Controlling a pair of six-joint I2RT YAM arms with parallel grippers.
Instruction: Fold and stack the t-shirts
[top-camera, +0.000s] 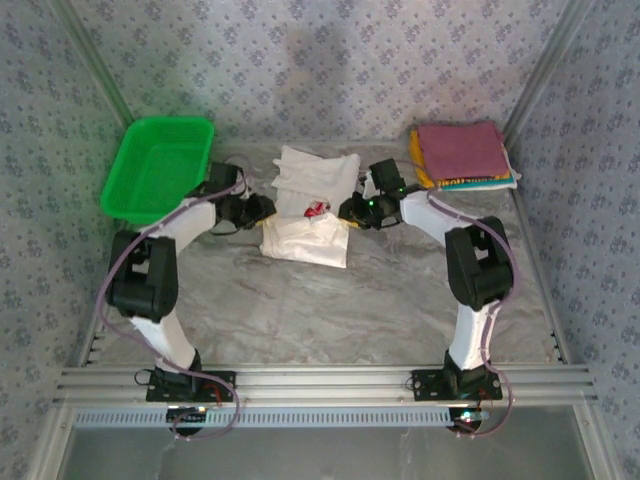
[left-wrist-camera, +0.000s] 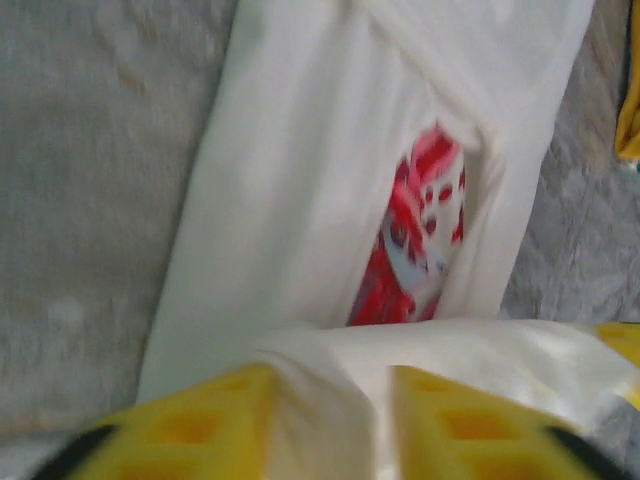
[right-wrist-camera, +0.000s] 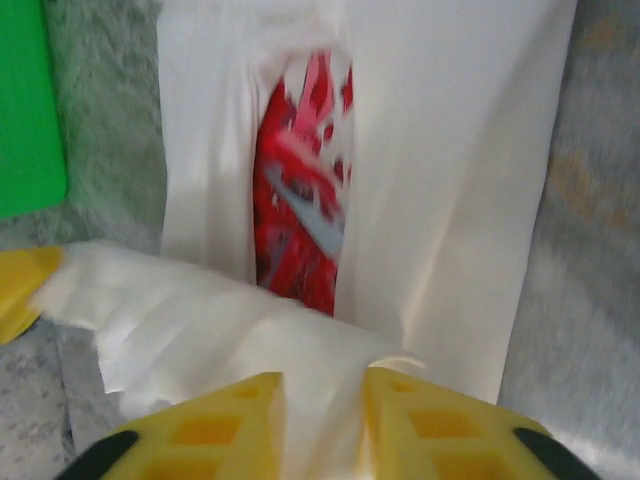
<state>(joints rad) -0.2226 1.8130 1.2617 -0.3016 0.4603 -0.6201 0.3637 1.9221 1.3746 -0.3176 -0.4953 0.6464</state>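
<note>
A white t-shirt (top-camera: 310, 205) with a red graphic (top-camera: 317, 209) lies partly folded at the table's middle back. My left gripper (top-camera: 262, 210) is opening at its left edge and my right gripper (top-camera: 350, 211) is opening at its right edge. In the left wrist view the yellow fingers (left-wrist-camera: 190, 430) are parted around a fold of white cloth (left-wrist-camera: 330, 400), the red graphic (left-wrist-camera: 415, 245) just beyond. In the right wrist view the yellow fingers (right-wrist-camera: 440, 430) are parted around white cloth (right-wrist-camera: 320, 390) too. A folded stack with a maroon shirt (top-camera: 462, 150) on top, yellow and teal beneath, sits at the back right.
A green mesh basket (top-camera: 158, 165) stands at the back left, its corner (right-wrist-camera: 25, 110) seen in the right wrist view. The grey table surface (top-camera: 330, 300) stretches in front of the shirt. Metal frame rails (top-camera: 320, 380) run along the near edge.
</note>
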